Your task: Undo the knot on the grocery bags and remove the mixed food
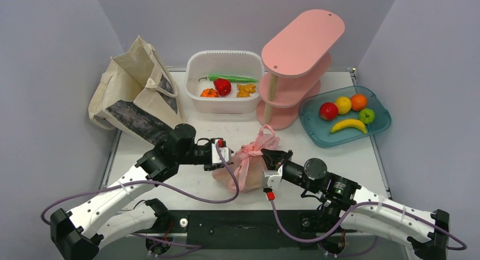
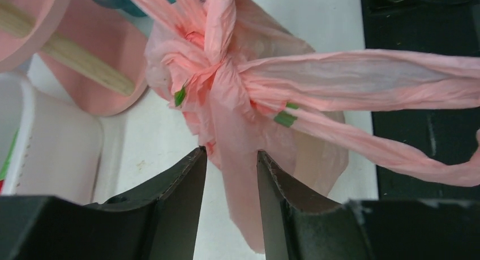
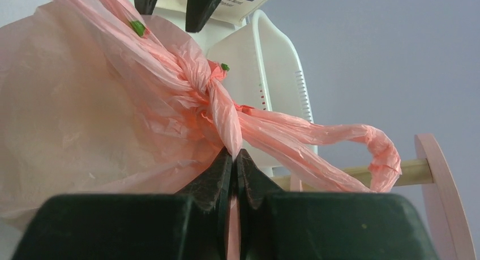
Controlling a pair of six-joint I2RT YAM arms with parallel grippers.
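Right gripper closed, pinching a twisted strand of the pink carrier bag just under the knot; a sliver of pink shows between the jaws. In the top view it comes at the bag from the right, only its fingertips at the plastic.

Left gripper jaws parted, with a flap of the bag hanging down between them. Plastic fills most of the gap, and no clear pinch is seen. The knot is just beyond the tips and tied. Top view: left gripper is at the bag's left side, tips hard to make out.

Handle loops run right and are cut off at the frame edge. Small green flecks sit on the film.

The bag sits mid-bench, near edge, between the arms. Contents can't be read, only a tan mass through the film.

Canvas tote stands far left, dark patch facing near, inside not visible. White tub far centre holds a long green pepper, a red pepper and small orange items too small to name. Pink shelf stand is just right of the tub. Teal tray far right holds an apple, lemon, orange, lime and banana.
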